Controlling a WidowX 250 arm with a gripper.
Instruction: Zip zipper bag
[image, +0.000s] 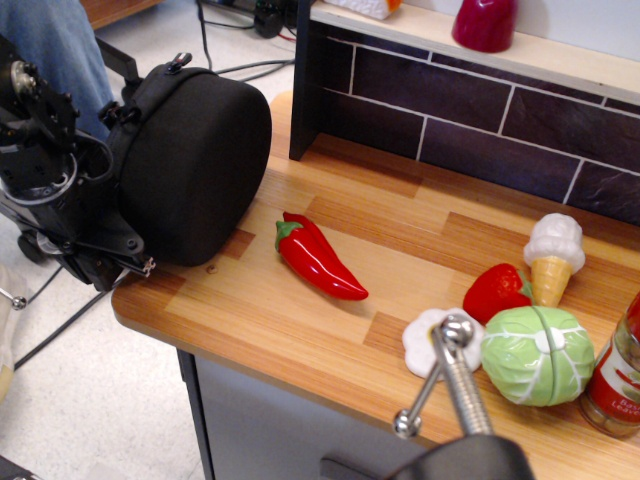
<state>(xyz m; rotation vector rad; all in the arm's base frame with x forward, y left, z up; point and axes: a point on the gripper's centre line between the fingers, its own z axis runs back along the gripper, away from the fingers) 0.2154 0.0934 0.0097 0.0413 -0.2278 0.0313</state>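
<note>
The zipper bag (195, 165) is a large black rounded case standing on its edge at the left end of the wooden counter (300, 330). Its lime-green pull tab and red lining do not show. My black gripper (105, 262) hangs off the counter's left edge, low beside the bag's left side and close against it. Its fingers are dark and seen from behind, so I cannot tell whether they are open, shut, or holding the zipper.
A red chili pepper (318, 257) lies right of the bag. A strawberry (495, 291), ice cream cone (553, 256), cabbage (537, 354), white toy (425, 342) and bottle (615, 375) crowd the right. A metal rod (450, 375) rises in front. A dark tiled wall (450, 105) backs the counter.
</note>
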